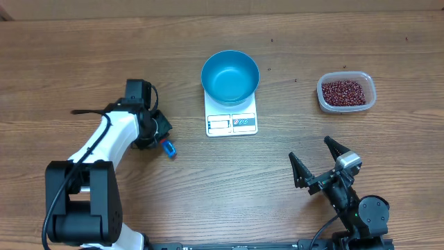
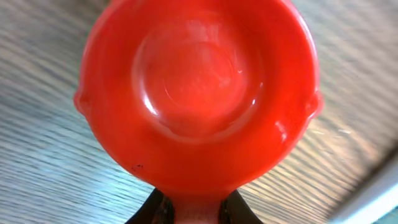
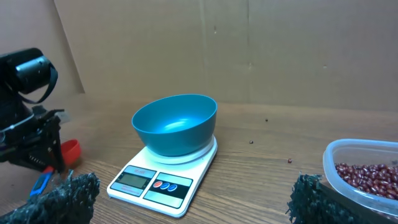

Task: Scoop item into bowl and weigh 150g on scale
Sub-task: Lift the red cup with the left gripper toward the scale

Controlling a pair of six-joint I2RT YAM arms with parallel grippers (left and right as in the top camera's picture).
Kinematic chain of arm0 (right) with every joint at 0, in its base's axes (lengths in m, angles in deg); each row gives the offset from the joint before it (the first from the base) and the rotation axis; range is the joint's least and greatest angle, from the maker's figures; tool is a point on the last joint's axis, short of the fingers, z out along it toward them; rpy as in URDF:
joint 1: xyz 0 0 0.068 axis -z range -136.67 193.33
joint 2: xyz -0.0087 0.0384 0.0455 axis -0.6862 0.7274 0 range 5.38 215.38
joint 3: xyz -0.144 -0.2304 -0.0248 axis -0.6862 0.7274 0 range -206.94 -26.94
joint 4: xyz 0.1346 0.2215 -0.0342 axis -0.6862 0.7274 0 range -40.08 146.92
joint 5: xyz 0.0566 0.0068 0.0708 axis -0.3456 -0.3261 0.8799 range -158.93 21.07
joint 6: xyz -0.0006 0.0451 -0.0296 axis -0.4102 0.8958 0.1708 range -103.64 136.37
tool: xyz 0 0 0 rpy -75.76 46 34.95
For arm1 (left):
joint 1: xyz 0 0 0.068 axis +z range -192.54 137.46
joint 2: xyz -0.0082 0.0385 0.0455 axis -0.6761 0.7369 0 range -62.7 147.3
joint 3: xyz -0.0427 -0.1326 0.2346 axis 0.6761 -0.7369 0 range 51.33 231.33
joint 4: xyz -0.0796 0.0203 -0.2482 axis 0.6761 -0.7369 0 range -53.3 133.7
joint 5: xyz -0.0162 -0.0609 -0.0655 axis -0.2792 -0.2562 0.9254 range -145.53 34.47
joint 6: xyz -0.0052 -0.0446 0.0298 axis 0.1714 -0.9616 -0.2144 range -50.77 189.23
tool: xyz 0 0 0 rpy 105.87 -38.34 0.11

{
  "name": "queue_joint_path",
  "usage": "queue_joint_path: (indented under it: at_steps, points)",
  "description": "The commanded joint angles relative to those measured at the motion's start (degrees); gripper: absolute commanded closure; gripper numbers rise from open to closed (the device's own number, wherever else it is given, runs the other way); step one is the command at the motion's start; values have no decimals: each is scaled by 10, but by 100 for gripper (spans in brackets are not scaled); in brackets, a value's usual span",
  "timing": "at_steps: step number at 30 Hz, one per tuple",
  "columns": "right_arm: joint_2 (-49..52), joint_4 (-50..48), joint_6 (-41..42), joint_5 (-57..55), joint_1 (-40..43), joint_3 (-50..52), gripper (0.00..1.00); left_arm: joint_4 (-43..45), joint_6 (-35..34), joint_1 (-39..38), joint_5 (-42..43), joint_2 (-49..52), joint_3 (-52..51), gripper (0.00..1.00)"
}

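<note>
The empty blue bowl (image 1: 230, 76) (image 3: 175, 123) stands on the white scale (image 1: 232, 122) (image 3: 155, 183) at the middle back of the table. The dark red-brown beans (image 1: 343, 92) (image 3: 367, 177) lie in a clear tub at the right. My left gripper (image 1: 158, 132) (image 2: 198, 208) is left of the scale and shut on the handle of a red scoop (image 2: 198, 87). The scoop's empty cup fills the left wrist view. My right gripper (image 1: 319, 163) (image 3: 189, 196) stands open near the front right, holding nothing and facing the scale.
The clear plastic tub (image 1: 322, 97) (image 3: 333, 158) sits at the back right. A small blue piece (image 1: 168, 148) (image 3: 40, 182) shows just below the left gripper. A few stray beans (image 3: 290, 161) lie between scale and tub. A cardboard wall (image 3: 249, 43) closes the far side.
</note>
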Motion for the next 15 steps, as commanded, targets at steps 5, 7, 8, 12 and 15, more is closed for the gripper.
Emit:
queue_joint_path:
  at_steps: [5,7,8,12,15]
  points:
    - [-4,-4,0,-4,-1,6,0,-18,-26,-14,87,-129,42,96]
    - [-4,-4,0,-3,-1,6,0,-17,-63,-28,104,-170,42,96]
    - [-4,-4,7,-3,-1,6,0,-16,-79,-36,114,-187,42,96]
    - [-4,-5,193,4,-1,6,0,-14,-183,-84,125,-225,42,96]
    - [-4,-5,363,23,-1,6,0,3,-231,-124,134,-223,42,96]
